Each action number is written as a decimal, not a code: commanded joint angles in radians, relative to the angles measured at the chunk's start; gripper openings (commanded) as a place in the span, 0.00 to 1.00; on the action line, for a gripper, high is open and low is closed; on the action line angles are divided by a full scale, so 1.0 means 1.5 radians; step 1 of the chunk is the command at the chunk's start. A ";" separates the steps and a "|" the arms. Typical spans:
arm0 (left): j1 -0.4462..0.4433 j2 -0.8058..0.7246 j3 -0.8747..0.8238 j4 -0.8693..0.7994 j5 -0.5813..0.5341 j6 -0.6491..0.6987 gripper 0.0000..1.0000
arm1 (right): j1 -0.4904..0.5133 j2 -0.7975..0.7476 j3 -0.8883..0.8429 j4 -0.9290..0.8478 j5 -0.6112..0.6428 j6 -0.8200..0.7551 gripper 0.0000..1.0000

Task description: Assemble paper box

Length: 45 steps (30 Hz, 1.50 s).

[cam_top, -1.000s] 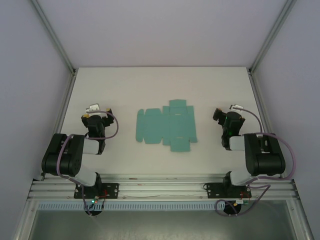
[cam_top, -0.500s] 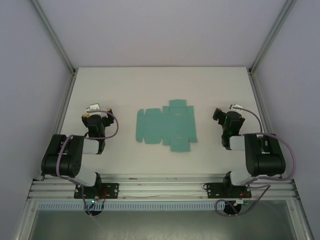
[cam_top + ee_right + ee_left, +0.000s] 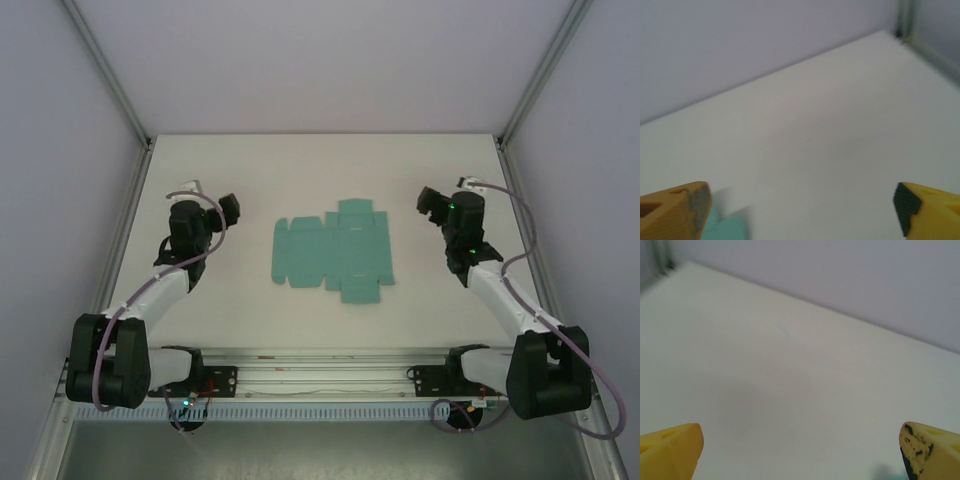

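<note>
The paper box (image 3: 333, 251) lies as a flat teal-green die-cut sheet with flaps in the middle of the white table (image 3: 300, 170). My left gripper (image 3: 231, 208) hovers to the sheet's left, open and holding nothing. In the left wrist view its yellow fingertips (image 3: 671, 449) stand far apart over bare table. My right gripper (image 3: 430, 203) hovers to the sheet's right, also open and holding nothing. A teal corner of the paper box (image 3: 729, 229) shows at the bottom left of the right wrist view, beside one of the yellow fingertips (image 3: 675, 210).
Pale walls and metal frame posts (image 3: 110, 95) enclose the table on three sides. A metal rail (image 3: 320, 370) with both arm bases runs along the near edge.
Both arms have unfolded from their tucked pose and reached forward and inward. The two grippers now sit higher up the table, closer to the sheet's sides. The sheet has not moved.
</note>
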 commanded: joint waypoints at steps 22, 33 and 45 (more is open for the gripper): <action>-0.119 0.280 0.177 -0.310 0.277 -0.061 0.97 | 0.184 0.355 0.141 -0.284 -0.116 0.150 0.39; -0.120 0.294 0.182 -0.290 0.395 -0.068 0.95 | 0.176 0.418 0.088 -0.309 -0.085 0.198 0.28; -0.119 0.290 0.160 -0.201 0.484 -0.108 0.90 | 0.153 0.426 0.057 -0.291 -0.111 0.187 0.23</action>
